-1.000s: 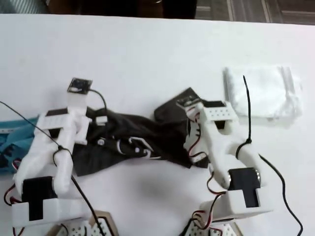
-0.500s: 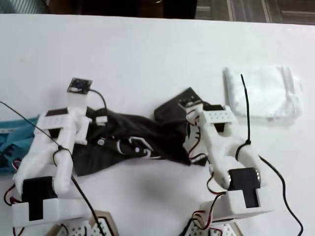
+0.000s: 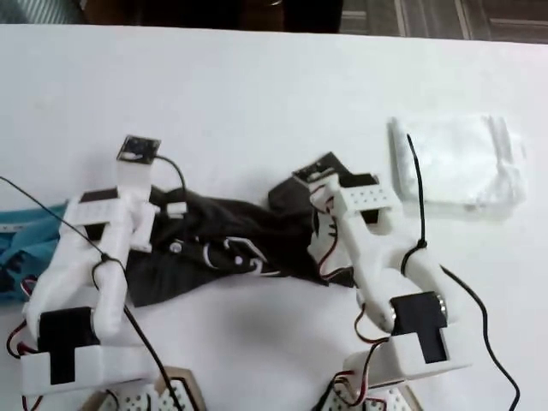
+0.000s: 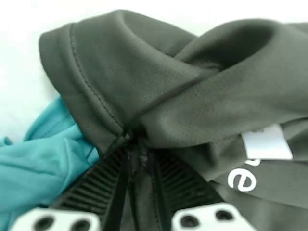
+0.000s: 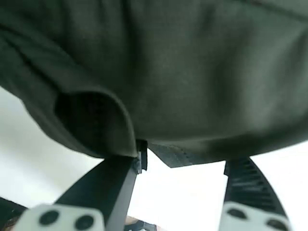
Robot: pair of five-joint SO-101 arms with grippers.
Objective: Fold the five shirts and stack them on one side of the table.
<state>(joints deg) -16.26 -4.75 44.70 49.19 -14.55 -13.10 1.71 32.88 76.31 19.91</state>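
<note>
One white cloth shirt [image 3: 458, 163] is folded; the crumpled dark grey shirt [image 3: 227, 244] is clamped by the left gripper [image 4: 138, 144], and the right gripper [image 5: 185, 166] is spread apart.

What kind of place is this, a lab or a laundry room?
Probably a robotics lab bench: the left arm and right arm, wiring exposed, sit at a white table, with a dark shirt and a folded white shirt on it.

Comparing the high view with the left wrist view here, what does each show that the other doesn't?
High view: a folded white shirt lying apart on the table. Left wrist view: the left gripper shut on the hem of the dark shirt, and a white label. Both: the dark shirt with the teal shirt beside it.
</note>
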